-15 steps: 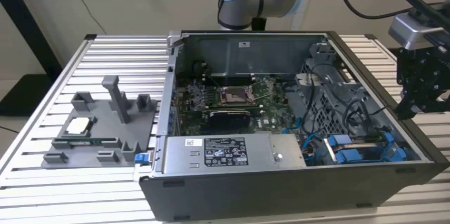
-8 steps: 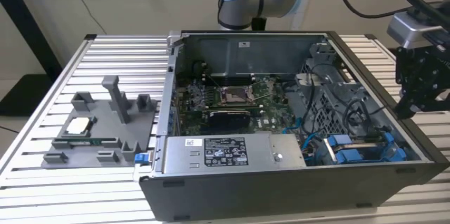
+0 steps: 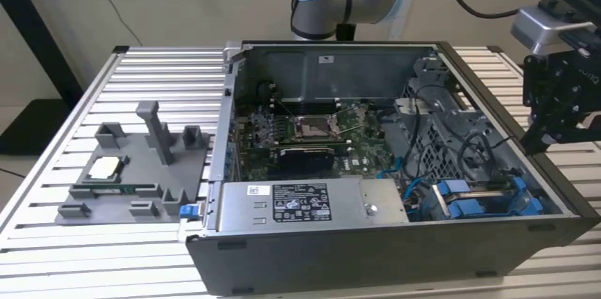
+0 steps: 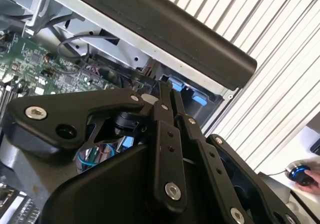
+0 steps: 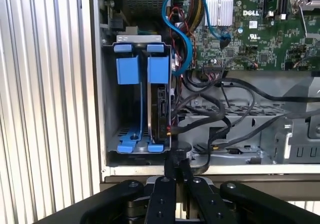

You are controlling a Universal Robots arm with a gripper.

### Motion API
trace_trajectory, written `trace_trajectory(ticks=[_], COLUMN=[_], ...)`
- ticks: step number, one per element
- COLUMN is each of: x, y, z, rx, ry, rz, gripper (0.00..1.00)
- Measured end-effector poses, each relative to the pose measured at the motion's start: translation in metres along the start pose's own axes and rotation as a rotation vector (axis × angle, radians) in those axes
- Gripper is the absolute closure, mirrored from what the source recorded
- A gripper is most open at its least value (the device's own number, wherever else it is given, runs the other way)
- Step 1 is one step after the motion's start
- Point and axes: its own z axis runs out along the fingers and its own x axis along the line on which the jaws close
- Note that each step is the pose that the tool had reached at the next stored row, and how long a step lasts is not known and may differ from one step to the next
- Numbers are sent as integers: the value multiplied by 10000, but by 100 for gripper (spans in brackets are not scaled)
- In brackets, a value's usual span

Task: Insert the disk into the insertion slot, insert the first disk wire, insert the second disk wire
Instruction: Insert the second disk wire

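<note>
**A:** How is the pincer (image 5: 177, 165) set?

**B:** Its two fingers are nearly closed, most likely on something thin between them. It hangs over the side wall of the case (image 5: 240, 170), tips pointing down.

**A:** What lies nearest it?

**B:** Just past the tips is the cage (image 5: 107, 104), a metal box with two upright slots.

**A:** And the disk (image 5: 163, 109)?

**B:** Already in the cage. It stands on edge in the slot on the board side, its blue tab at the end away from the pincer. The other slot holds only a blue carrier (image 5: 127, 70).

**A:** Wires?

**B:** A black wire (image 5: 175, 129) meets the disk's edge at the end close to the pincer. I cannot tell whether it is fully seated. More black cables (image 5: 220, 115) bunch just beside the cage, and a blue cable (image 5: 175, 19) loops beyond it.

**A:** Farther off?

**B:** The green board (image 5: 260, 34), carrying white print and a finned heatsink (image 5: 220, 10).

**A:** Any labels?

**B:** In the exterior view, a silver box (image 3: 376, 204) sits across the case from the pincer. It bears a white label (image 3: 298, 200) whose black print is too small to make out. Farthest of all, outside the case, is a grey tray (image 3: 141, 193) on the slatted table (image 3: 56, 243), and it holds a square chip (image 3: 103, 167)
</note>
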Motion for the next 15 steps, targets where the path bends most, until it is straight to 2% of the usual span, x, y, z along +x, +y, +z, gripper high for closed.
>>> trace_trajectory(ticks=[3, 4, 5, 15], x=[-14, -14, -15, -32], y=[76, 83, 83, 85], z=[-8, -9, -9, -9], rx=[-62, -62, -63, -63], ry=[-43, -84, -92, -96], rz=[5, 9, 9, 10], gripper=[84, 84, 84, 84])
